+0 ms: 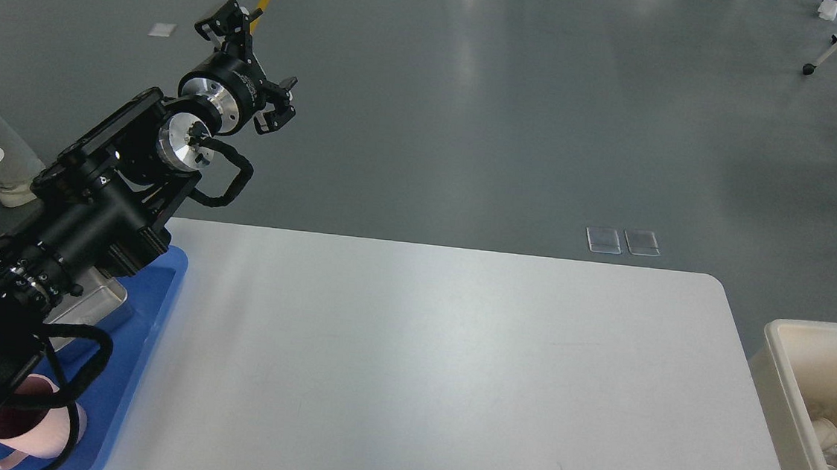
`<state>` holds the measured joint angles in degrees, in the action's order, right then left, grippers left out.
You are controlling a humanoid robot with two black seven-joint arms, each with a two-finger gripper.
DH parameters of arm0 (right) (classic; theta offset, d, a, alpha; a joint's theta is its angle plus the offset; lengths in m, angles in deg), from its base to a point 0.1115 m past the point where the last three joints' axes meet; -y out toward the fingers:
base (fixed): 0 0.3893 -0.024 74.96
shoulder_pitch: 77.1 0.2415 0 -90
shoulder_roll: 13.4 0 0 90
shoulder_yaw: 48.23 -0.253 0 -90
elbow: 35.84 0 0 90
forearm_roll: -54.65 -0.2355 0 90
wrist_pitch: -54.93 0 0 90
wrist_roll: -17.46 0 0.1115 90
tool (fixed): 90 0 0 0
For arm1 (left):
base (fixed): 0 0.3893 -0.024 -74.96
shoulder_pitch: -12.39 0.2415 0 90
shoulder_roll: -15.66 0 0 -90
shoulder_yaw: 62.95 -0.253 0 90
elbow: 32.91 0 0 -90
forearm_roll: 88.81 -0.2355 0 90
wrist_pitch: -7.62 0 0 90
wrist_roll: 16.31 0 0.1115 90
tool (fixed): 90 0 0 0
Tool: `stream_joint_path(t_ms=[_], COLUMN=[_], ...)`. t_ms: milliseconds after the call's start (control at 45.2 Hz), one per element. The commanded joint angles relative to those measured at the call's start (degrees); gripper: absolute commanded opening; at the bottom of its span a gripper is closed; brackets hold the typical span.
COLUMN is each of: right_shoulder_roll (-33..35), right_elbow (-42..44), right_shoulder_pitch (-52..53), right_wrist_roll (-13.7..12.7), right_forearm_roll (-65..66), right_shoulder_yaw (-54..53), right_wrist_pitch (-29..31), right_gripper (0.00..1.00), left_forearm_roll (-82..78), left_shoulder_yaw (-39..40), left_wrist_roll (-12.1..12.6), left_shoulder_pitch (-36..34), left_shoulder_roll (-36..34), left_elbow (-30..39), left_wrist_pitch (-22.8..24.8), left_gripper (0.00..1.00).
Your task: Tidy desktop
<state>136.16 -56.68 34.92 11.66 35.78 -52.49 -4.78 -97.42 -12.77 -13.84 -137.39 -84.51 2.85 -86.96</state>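
The desktop [438,371] is a wide white tabletop with rounded corners, and nothing lies on its visible surface. My left arm comes in from the lower left and rises above the table's far left corner. Its gripper [251,62] is held high over the floor beyond the table, with its fingers spread apart and nothing between them. My right gripper is out of view.
A blue tray [145,333] at the table's left edge holds a pink cup [38,422] and a metal box [96,299], partly hidden by my arm. A cream-white bin [787,391] stands off the right edge with clear plastic waste inside.
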Motion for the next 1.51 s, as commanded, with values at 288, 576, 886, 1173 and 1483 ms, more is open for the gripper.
stream_joint_path(t_ms=[288,576,886,1173,1483], right_shoulder_roll=[-12.4,-18.6,-29.4,-38.5,-45.7], right_elbow=[20.3,21.2,20.8,20.3,20.4], right_shoulder_pitch=[0.9,14.8,27.5,31.4,32.7], right_wrist_roll=[0.0,-0.1,-0.1,0.3,4.5], right_forearm_roll=[0.1,0.0,0.0,-0.1,-0.1], right_shoulder_yaw=[-2.1,-6.0,-15.6,-23.0,-26.2], right_wrist_pitch=[-0.2,-4.0,-6.2,2.8,5.2], right_gripper=[1.0,1.0,1.0,1.0,1.0], left_forearm_roll=[0.0,3.1,7.4,8.9,10.2], left_shoulder_yaw=[0.2,0.8,0.8,0.8,5.2], left_wrist_roll=[-0.1,-0.2,-2.1,-2.2,-2.3], left_shoulder_pitch=[-0.2,0.0,1.2,4.4,8.3], left_shoulder_roll=[0.2,0.2,-0.9,-2.7,-2.6], left_elbow=[0.0,0.1,0.1,0.1,0.1], left_wrist_pitch=[0.0,4.2,7.8,12.3,12.6], left_gripper=[0.97,0.98,0.98,0.98,0.98])
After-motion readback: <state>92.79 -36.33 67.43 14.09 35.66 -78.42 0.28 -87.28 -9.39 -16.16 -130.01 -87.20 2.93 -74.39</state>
